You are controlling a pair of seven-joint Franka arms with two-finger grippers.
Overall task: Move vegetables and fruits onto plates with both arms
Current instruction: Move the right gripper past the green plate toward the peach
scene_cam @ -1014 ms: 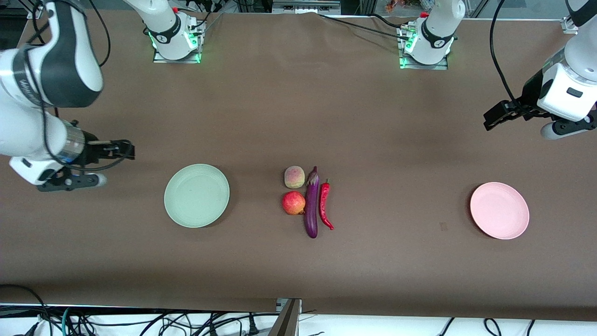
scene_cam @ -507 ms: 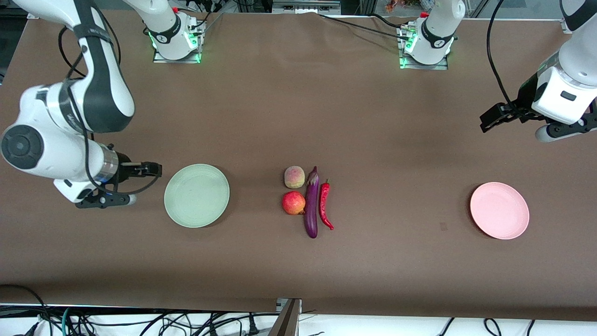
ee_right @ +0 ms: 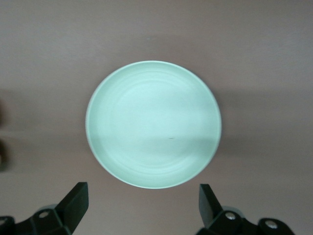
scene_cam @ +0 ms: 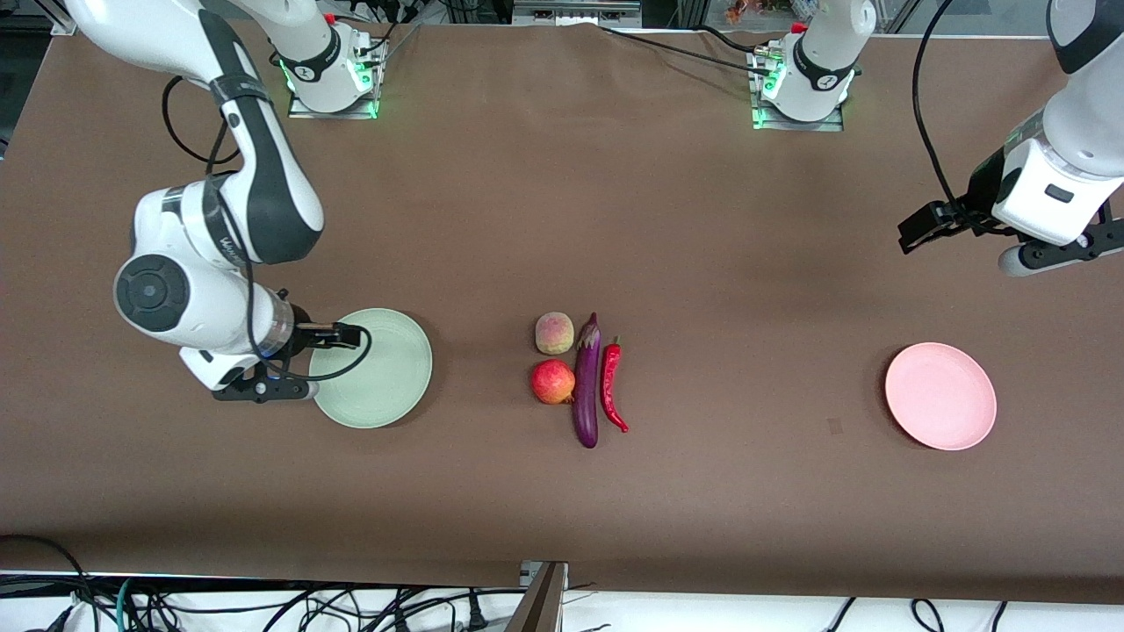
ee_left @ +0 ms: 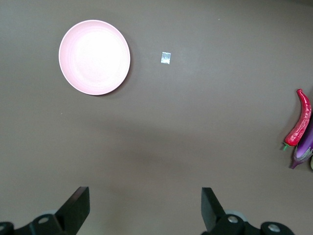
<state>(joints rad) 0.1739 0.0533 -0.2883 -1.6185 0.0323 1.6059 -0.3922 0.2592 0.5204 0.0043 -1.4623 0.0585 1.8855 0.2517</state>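
Note:
The peach (scene_cam: 554,333), red pomegranate-like ball (scene_cam: 552,382), purple eggplant (scene_cam: 587,382) and red chili (scene_cam: 611,382) lie together at the table's middle. The mint plate (scene_cam: 386,377) lies toward the right arm's end and sits in the middle of the right wrist view (ee_right: 153,124). My right gripper (scene_cam: 351,335) is open and empty over that plate's rim (ee_right: 142,208). The pink plate (scene_cam: 940,396) lies toward the left arm's end. My left gripper (scene_cam: 911,235) is open and empty over bare table; its wrist view shows the gripper (ee_left: 144,210), the pink plate (ee_left: 94,57), chili (ee_left: 299,120) and eggplant tip (ee_left: 304,147).
A small pale tag (scene_cam: 834,427) sits on the brown table cover beside the pink plate, also in the left wrist view (ee_left: 166,58). The arm bases (scene_cam: 329,75) (scene_cam: 803,83) stand along the table's back edge. Cables hang at the front edge.
My right arm has swung in from the table's end toward the middle, bringing its gripper over the mint plate's rim. My left gripper has shifted slightly.

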